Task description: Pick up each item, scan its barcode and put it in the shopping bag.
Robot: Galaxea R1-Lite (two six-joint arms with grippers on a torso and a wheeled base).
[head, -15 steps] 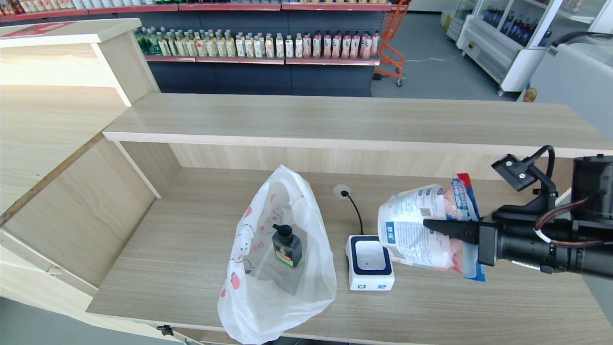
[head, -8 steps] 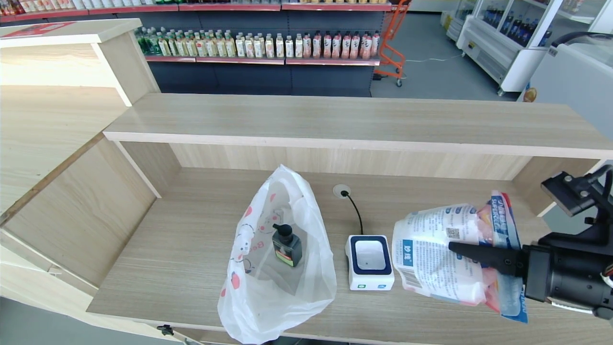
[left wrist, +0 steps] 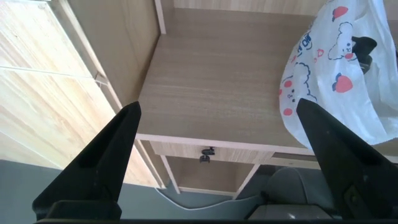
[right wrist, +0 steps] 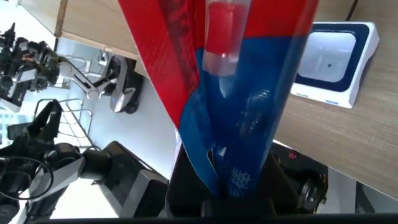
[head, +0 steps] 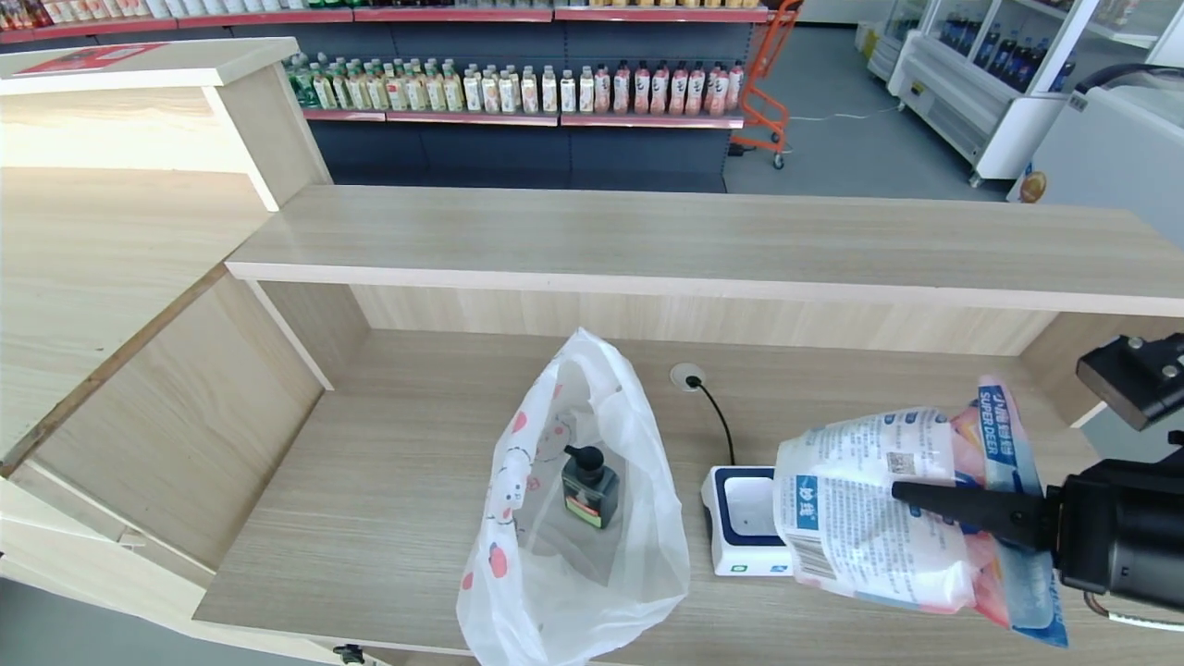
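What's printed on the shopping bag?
Red fruits and cartoon bears on the translucent white plastic shopping bag; left wrist view.

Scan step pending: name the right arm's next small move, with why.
Probably ease the white, pink and blue plastic packet left over the white-and-blue scanner box, barcode turned down: the right gripper holds it beside the scanner, barcode facing up.

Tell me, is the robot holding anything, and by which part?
The right gripper holds a packet, its fingers clamped across the end with the red and blue edge. The left gripper is open and holds nothing.
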